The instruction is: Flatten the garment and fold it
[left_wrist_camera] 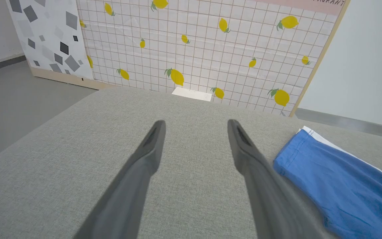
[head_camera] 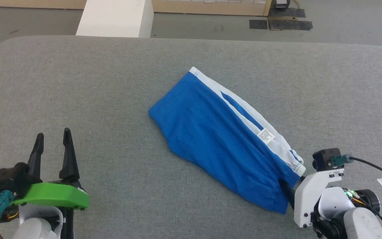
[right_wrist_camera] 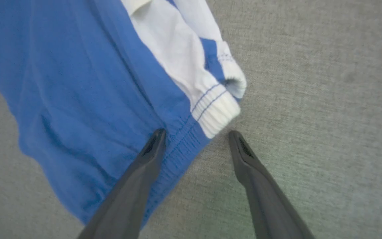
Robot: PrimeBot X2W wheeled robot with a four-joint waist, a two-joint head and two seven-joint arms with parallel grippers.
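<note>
While the right gripper is straddling only a corner of the gathered waistband, a close from here is risking a thin pinch. One finger is lying over the blue fabric and the other is hanging over bare counter. The elastic edge could be slipping out, or the upper layer could be peeling off the lower one and bunching. Whether that finger is actually touching the cloth, I cannot tell. A pull by this arm alone is also likely to be dragging the whole garment across the counter rather than stretching it flat, since nothing is pinning the far end. The white stripe side, carrying the label, is looking rolled near the waistband and could be getting folded in crooked.

Both grippers are standing spread wide and holding nothing. The garment is lying aslant near the middle of the counter. Its waistband end is lying nearest the right gripper and its hem end is pointing toward the far edge. The left gripper is hovering at the near left, well apart from the garment, with bare counter between.
</note>
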